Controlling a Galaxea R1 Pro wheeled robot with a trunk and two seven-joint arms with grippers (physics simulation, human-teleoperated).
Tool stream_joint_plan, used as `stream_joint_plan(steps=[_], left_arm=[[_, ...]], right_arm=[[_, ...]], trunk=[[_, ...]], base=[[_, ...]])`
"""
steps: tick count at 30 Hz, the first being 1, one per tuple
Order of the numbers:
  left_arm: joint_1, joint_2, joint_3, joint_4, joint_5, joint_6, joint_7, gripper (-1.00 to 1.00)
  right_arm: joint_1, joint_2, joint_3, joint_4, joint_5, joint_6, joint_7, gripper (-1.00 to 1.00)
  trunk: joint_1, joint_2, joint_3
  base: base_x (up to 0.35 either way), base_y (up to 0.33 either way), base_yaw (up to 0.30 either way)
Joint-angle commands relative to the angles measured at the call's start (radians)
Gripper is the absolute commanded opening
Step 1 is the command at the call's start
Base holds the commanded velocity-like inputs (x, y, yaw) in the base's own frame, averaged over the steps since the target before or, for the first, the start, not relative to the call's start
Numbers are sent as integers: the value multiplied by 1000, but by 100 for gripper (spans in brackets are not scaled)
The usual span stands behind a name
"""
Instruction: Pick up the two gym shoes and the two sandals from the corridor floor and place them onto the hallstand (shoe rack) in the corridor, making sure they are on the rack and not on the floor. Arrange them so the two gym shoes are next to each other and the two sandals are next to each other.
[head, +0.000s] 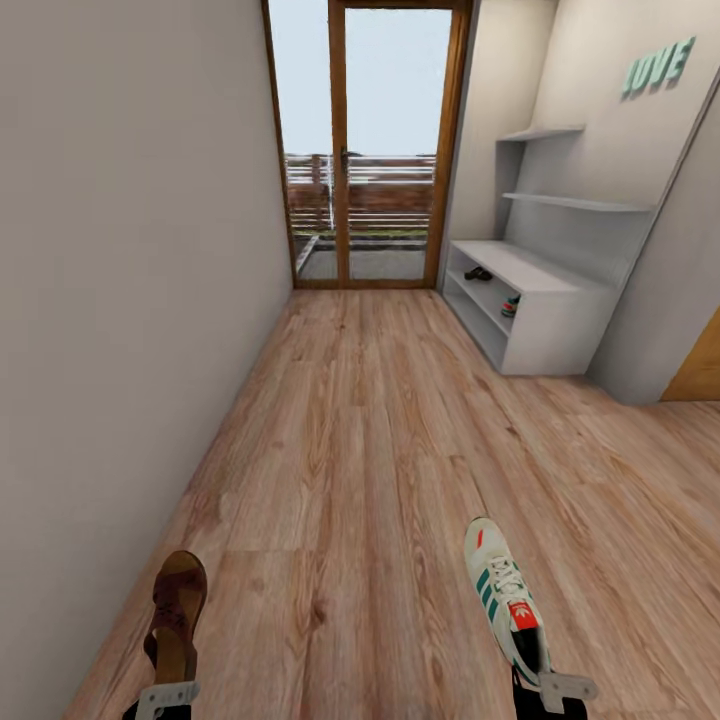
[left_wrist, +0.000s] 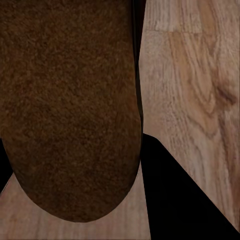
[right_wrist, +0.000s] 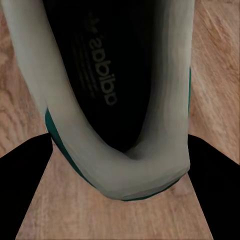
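Left gripper (head: 165, 697): at 7 o'clock, fingers pinching the heel of a brown sandal (head: 177, 612), toe pointing ahead.
Right gripper (head: 553, 688): at 5 o'clock, fingers clamped on the heel of a white gym shoe (head: 504, 598).
Hallstand (head: 545, 300): at 1 o'clock, well ahead; second sandal (head: 478, 273) and second gym shoe (head: 511, 305) inside its base.
Corridor floor (head: 370, 450): wood planks.

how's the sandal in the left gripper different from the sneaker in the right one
The sandal is dark brown and open, with straps; the gym shoe is white, closed and laced, with green stripes and a red tongue patch. The sandal's footbed looks plain suede-brown up close, while the gym shoe's dark insole carries printed lettering. Both are held by the heel end, toes pointing ahead down the corridor floor, one in the left gripper, one in the right gripper.
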Motion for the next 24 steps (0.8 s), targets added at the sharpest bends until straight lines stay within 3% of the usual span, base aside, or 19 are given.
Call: stream_joint_plan(steps=[1, 24], left_arm=[[-1, -1, 9, 0, -7, -2, -8, -100], [-1, 1, 10, 0, -3, -2, -9, -100]], right_arm=[[-1, 0, -7, 1, 11, -2, -4, -100], [-1, 0, -7, 1, 11, -2, -4, -100]], trunk=[[0, 0, -1], [0, 0, -1]], base=[[336, 0, 0], [336, 0, 0]])
